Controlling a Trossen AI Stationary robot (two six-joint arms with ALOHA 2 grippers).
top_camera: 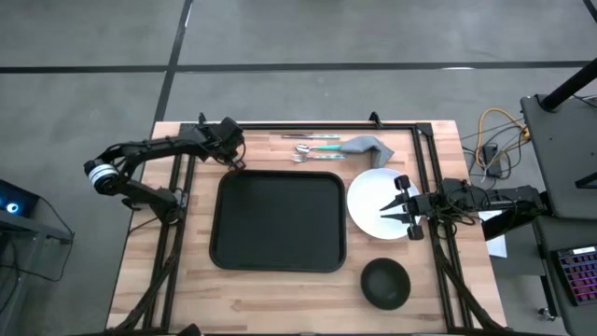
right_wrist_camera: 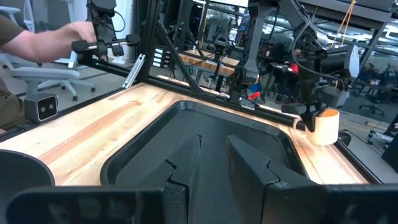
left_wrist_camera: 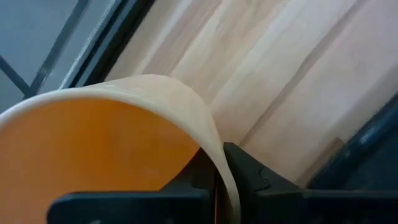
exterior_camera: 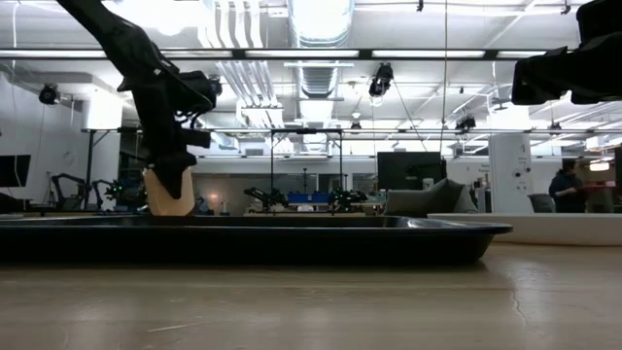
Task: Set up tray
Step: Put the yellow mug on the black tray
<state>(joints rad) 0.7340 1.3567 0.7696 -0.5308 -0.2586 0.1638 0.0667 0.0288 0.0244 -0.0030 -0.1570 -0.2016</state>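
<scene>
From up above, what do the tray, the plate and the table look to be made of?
Tray: probably plastic, matte black, one moulded piece with rounded corners. Plate: glossy white, ceramic or plastic; can't tell which. Table: pale wood, with visible plank strips and grain.

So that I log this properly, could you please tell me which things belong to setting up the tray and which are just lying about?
Likely for the job:
tray
cup, held in left gripper
plate
bowl
cutlery
napkin

Just about:
cables
keyboard
</scene>
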